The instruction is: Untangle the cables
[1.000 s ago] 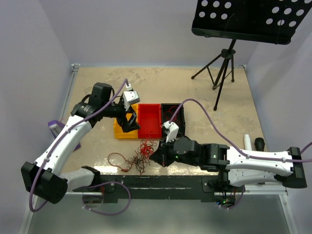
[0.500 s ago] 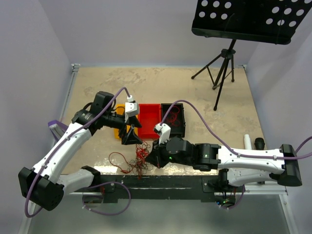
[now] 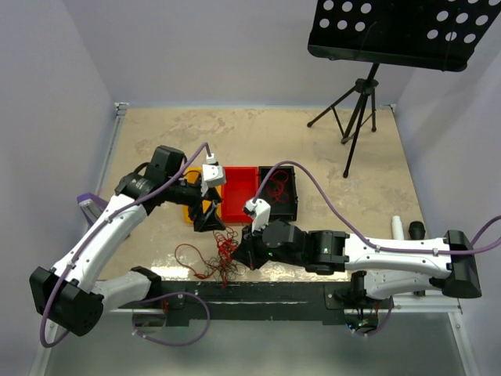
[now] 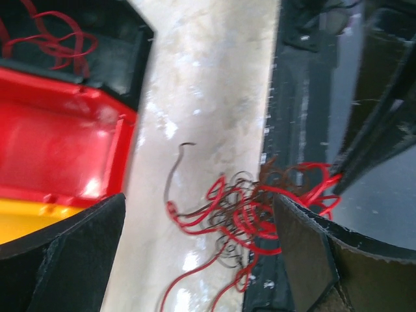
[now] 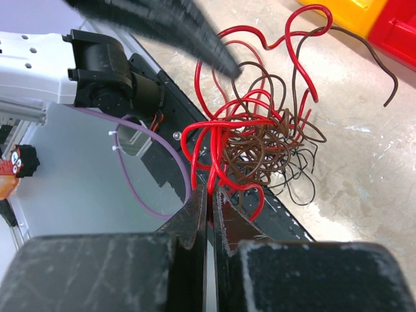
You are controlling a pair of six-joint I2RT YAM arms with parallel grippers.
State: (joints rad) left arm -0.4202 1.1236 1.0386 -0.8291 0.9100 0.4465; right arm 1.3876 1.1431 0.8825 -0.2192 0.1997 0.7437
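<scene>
The cables are a tangle (image 3: 225, 249) of thin red and brown curly wires near the table's front edge. My right gripper (image 3: 240, 253) is shut on a few red strands of the tangle (image 5: 260, 136); in the right wrist view its tips (image 5: 209, 195) pinch them. My left gripper (image 3: 209, 221) hovers open just above and left of the bunch. In the left wrist view the tangle (image 4: 247, 214) lies between the wide-spread fingers (image 4: 68, 250) of the left gripper (image 4: 195, 260), nearer the right one, and touches neither. More red cables (image 3: 278, 186) lie in the black bin (image 3: 293, 205).
Three bins stand in a row behind the tangle: yellow (image 3: 190, 210), red (image 3: 239, 194) and black. Loose cable loops (image 3: 190, 257) trail left on the table. A tripod stand (image 3: 356, 110) is at the back right. The dark base rail (image 3: 258, 291) runs along the front edge.
My left gripper has moved a little towards the tangle. My right gripper has barely moved, still shut on the red strands.
</scene>
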